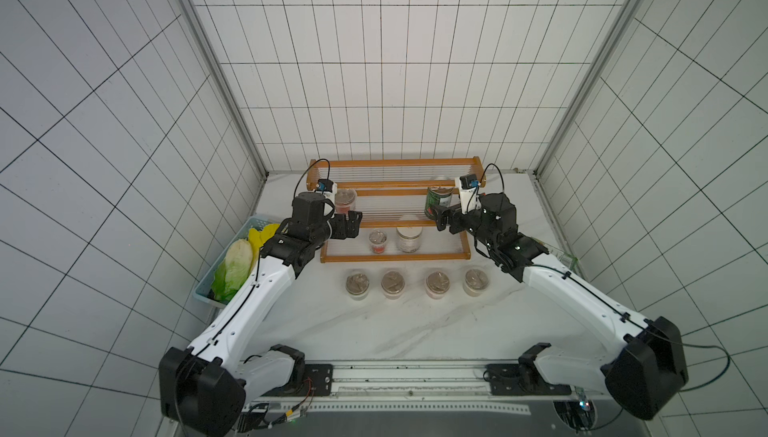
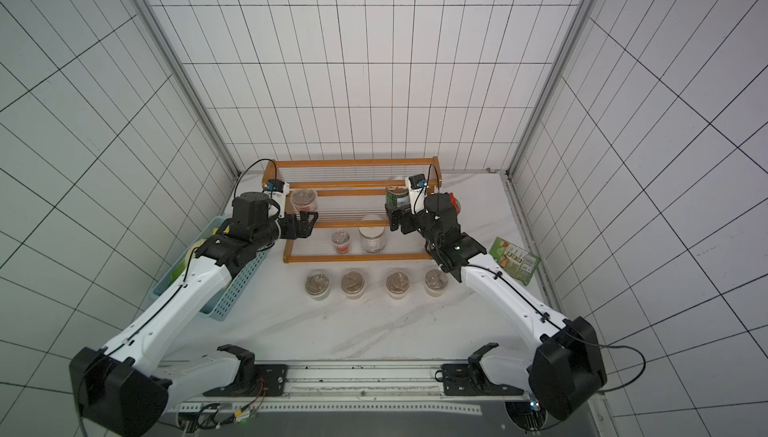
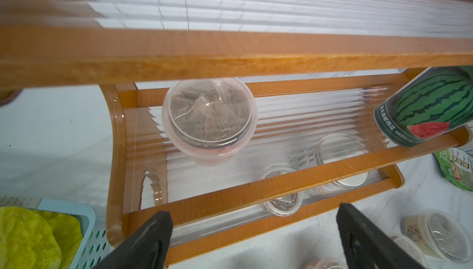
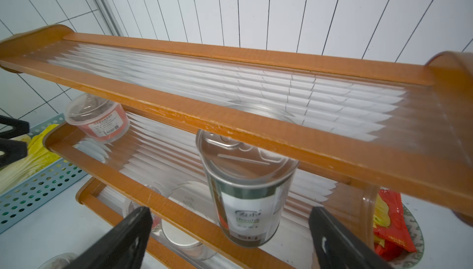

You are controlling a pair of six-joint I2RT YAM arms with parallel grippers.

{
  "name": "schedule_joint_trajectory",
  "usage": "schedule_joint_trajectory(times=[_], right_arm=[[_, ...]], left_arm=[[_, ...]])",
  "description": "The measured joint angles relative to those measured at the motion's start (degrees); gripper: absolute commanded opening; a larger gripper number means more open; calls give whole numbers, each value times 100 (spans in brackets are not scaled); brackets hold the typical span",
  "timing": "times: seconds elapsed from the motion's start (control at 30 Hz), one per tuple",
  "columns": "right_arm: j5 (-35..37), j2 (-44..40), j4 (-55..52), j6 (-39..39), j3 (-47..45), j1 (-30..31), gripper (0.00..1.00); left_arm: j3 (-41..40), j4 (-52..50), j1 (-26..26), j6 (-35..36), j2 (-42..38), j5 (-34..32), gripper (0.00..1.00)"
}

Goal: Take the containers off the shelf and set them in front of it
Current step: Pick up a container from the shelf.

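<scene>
**Four containers down, four to go: both claws open at the middle tier**

Left on the shelf, centre of both top views: four containers. On the middle tier, one red-labelled cup at left and one tin can at right. On the lowest tier, a second cup just beside one white-lidded jar. Below the shelf in frame, on the table, a tidy row of four cups, each apart from the next.

Jaws of the left gripper: spread wide, empty, aimed at the middle-tier cup and short of it. Jaws of the right gripper: likewise wide and empty, drawn up to the tin can. Hard to say from above whether already flanking it; in the right wrist view, seemingly just short.

Likely trouble, as a judgement:
- Lifting the can straight up and catching the top tier's front rail, close by its lid; safer drawn out forward first.
- Tipping the tall can on the smooth rod slats through a one-sided nudge before closing.
- Knocking the row of four when lowering, with little bare table between shelf and row.

Count: six cups, one can, one jar, one three-tier shelf, two grippers. Further out:
- One light-blue basket of leafy greens at left of frame.
- One green packet at right.
- One bowl holding a red packet by the shelf's right end.
</scene>
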Motion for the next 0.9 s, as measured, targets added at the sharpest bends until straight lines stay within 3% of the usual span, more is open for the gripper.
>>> schedule_joint_trajectory(times=[0.57,0.9], right_arm=[[308,1281,1248,-76,313,-66,99],[238,1325,1486,-144,306,-66,75]], left_arm=[[13,35,4,103,-219,326,98],[9,35,9,122,-304,616,99]])
